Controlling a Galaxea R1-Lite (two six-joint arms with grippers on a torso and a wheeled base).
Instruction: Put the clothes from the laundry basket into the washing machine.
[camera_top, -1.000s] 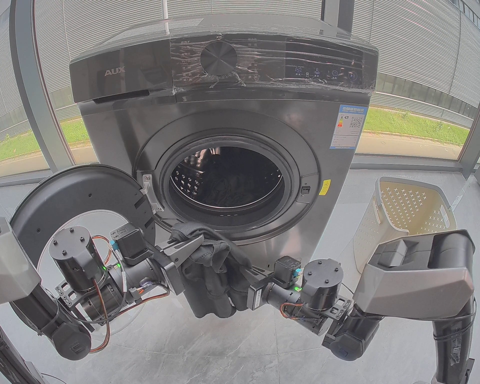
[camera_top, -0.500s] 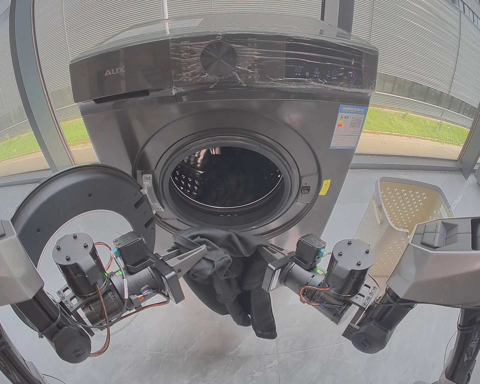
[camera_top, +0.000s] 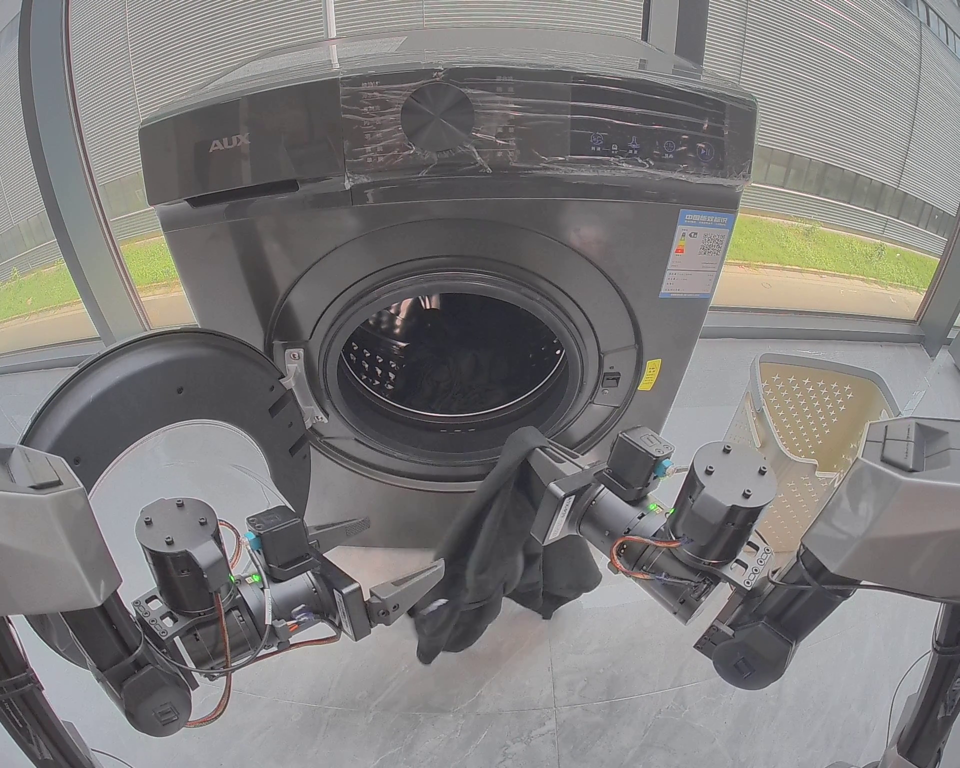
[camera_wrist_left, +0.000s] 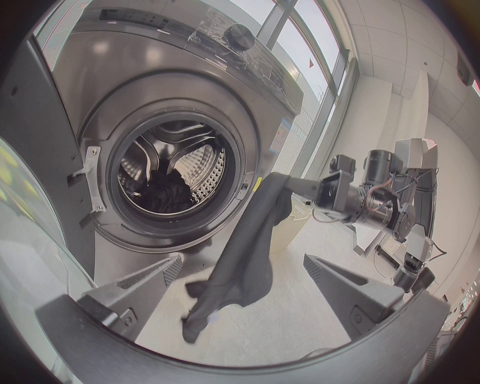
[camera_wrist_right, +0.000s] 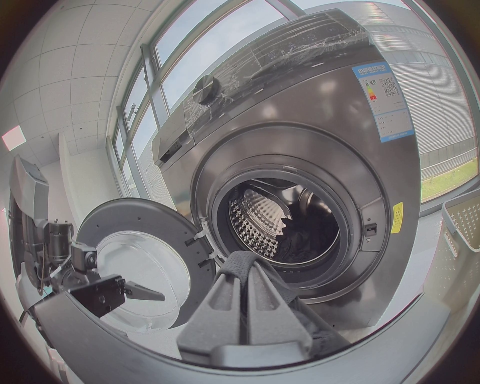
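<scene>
Gripping a dark garment (camera_top: 500, 540) by its top edge, the right gripper (camera_top: 537, 470) has its fingers pinched tight on a fold of cloth, just below and in front of the lower right rim of the drum opening (camera_top: 455, 355). Holding it high by one edge lets the rest hang in a long drape, with the lowest corner off the floor (camera_top: 600, 690), so it can probably be swung in over the rim without dragging.

The left gripper (camera_top: 400, 548) sits lower and to the left, with its fingers spread wide and nothing between them. The garment's hanging tail is just beside its lower fingertip, and whether the two touch cannot be told. Its place beside the cloth and its open fingers suggest it has just let go of the garment.

Beyond them stands the washing machine (camera_top: 450, 240), its round door (camera_top: 150, 400) swung fully open to the left, which keeps the opening clear for both arms. Dark clothes (camera_wrist_left: 160, 192) already lie at the bottom of the drum, so the task looks well along. The pale laundry basket (camera_top: 745, 450) stands on the floor to the right of the machine, near the right arm.
</scene>
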